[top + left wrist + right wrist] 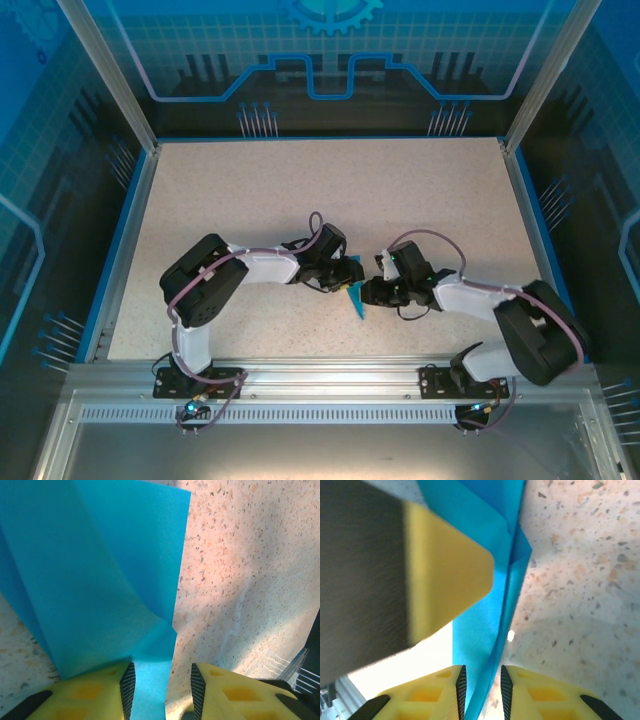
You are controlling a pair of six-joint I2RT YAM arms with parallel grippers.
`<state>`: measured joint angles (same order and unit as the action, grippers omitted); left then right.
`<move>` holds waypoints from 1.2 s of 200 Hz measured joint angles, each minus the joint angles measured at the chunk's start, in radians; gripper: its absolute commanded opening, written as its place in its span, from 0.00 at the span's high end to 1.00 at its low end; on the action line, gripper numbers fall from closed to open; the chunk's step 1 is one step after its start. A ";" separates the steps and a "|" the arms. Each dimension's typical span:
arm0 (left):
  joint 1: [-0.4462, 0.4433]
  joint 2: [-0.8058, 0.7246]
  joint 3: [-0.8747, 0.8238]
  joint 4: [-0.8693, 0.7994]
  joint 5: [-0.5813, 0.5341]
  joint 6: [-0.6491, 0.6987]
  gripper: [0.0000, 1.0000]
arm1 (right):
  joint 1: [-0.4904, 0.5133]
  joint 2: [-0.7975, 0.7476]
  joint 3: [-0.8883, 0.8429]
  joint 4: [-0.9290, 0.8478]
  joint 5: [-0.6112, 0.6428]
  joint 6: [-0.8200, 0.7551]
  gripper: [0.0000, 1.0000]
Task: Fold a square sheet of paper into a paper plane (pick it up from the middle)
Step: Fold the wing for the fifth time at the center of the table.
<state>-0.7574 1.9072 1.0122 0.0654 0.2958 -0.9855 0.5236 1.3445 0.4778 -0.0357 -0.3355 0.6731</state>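
Top external view. Folded blue sheet (355, 298) shows as a slim sliver a little short of the table's (250, 190) near edge, about midway along it. Its long axis runs roughly from the far edge toward the near edge. Left gripper (345, 275) comes at it from the left and right gripper (378, 290) from the right. Both are at the paper and neither is clearly nearer. Jaw state cannot be read from up here.

Left wrist view. Sheet (95, 580) stands up off the table (250, 555) and fans away from the left gripper (162, 680). A crease runs down to a narrow strip that passes between the jaws. They stand spread: the strip lies against the left-hand pad, with bare table showing between it and the other pad. No pinch here.

Right wrist view. Folded edge of the sheet (485, 555) runs straight away from the right gripper (483, 680), long axis in line with the fingers. Jaws stand narrow around the layered edge, but whether the pads actually bite I cannot tell. A finger (445, 580) of the left gripper sits just beside the paper, on its left.

Judgement: the next crease depends on that edge staying in line between the right pads, so the right arm looks better placed to act.
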 measured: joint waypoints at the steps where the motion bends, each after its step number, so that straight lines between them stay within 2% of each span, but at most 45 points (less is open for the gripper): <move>1: 0.000 0.000 0.000 0.000 0.000 0.000 0.60 | 0.000 -0.004 -0.001 -0.002 0.000 0.001 0.78; 36: 0.000 0.003 0.003 0.000 0.002 0.000 0.60 | 0.002 -0.118 -0.024 0.014 -0.053 0.019 0.84; 82: 0.000 0.005 0.006 0.000 0.003 0.000 0.60 | 0.027 0.008 -0.026 0.111 -0.164 0.056 0.87; 136: 0.000 0.005 0.006 0.000 0.009 0.000 0.61 | 0.027 0.124 -0.028 0.120 -0.166 0.052 0.88; 240: -0.007 0.009 0.007 -0.006 0.037 -0.002 0.61 | 0.043 0.056 -0.107 0.138 -0.170 0.038 0.86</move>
<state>-0.7643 1.9163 1.0191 0.0593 0.3332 -0.9874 0.5663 1.4006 0.3706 0.1020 -0.5053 0.7109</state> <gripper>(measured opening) 0.387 0.135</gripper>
